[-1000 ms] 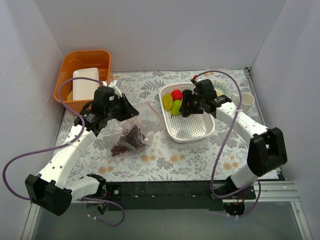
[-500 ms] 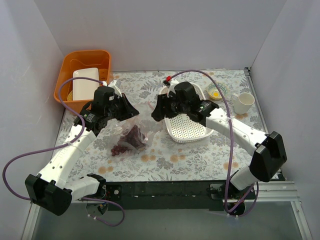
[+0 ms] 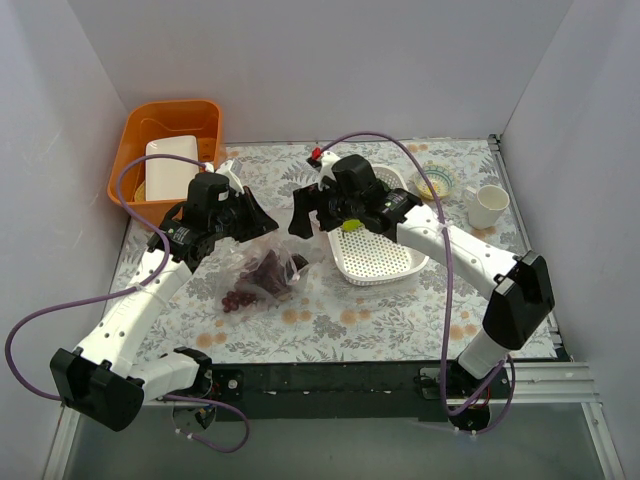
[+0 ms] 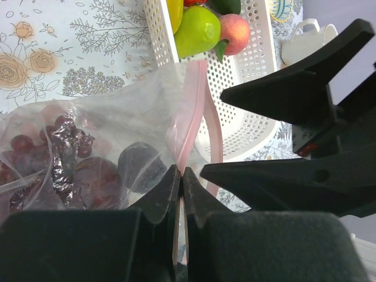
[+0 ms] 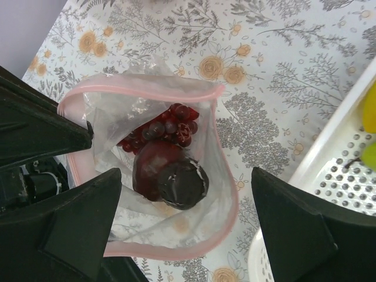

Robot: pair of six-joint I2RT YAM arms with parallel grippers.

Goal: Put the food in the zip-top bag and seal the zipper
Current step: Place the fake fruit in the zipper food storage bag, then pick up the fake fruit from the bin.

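Observation:
The clear zip-top bag lies left of the white basket, mouth held open. My left gripper is shut on its pink zipper strip; the pinch shows in the left wrist view. My right gripper is open and empty just above the bag's mouth. Inside the bag lie a dark purple fruit, a dark red round fruit and grapes. A green fruit, a pink one and a yellow one stay in the basket.
An orange bin holding a white box stands at the back left. A small patterned dish and a white cup sit at the back right. The basket's edge is close to the right of the bag.
My right gripper has swung left from over the basket to above the bag's open mouth. The left gripper has kept its hold on the zipper strip.

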